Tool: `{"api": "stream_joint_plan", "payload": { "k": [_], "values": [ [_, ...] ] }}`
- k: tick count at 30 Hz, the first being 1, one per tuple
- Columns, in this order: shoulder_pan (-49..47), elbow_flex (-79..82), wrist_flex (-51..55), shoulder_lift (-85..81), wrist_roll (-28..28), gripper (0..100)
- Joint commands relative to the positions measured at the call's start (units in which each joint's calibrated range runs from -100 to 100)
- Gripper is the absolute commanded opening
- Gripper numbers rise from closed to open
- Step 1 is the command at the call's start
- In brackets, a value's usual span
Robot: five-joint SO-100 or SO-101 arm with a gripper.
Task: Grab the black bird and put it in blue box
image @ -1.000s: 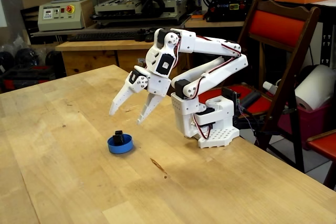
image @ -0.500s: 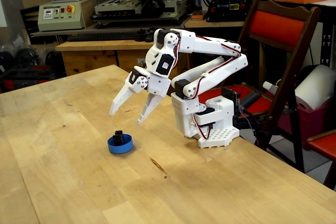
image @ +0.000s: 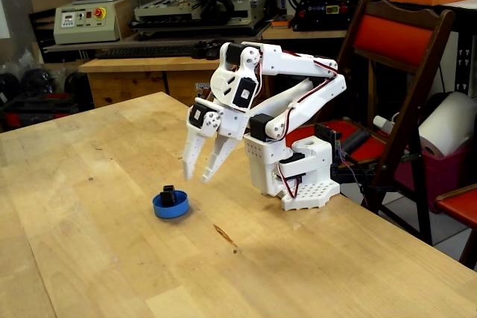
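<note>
Black bird figurine [image: 169,196], small and dark, is sitting inside the shallow round blue plastic dish [image: 171,207] on the pale wooden tabletop [image: 89,243]; its yellow marks are too small to make out in the fixed view. The white two-finger gripper [image: 196,177] is hanging in the air above and to the right of the dish, touching nothing, its fingers nearly together with only a narrow gap showing and nothing between them. Judging from this layout, placement is looking complete and the step in hand is the retreat. To perform it well, the arm should be lifting clear and folding toward its white base [image: 302,184], keeping the fingertips well above the dish rim so the bird is not getting knocked out.
</note>
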Motion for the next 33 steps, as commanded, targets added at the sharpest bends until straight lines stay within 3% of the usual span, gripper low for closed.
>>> {"api": "stream_joint_plan", "payload": {
  "k": [1,20,33],
  "values": [
    [-1.6,2.7,-0.9,-0.2,-0.3,2],
    [11.0,9.3,-5.3,-0.3,0.1,2],
    [11.7,11.5,-9.9,-0.2,0.1,2]
  ]
}}
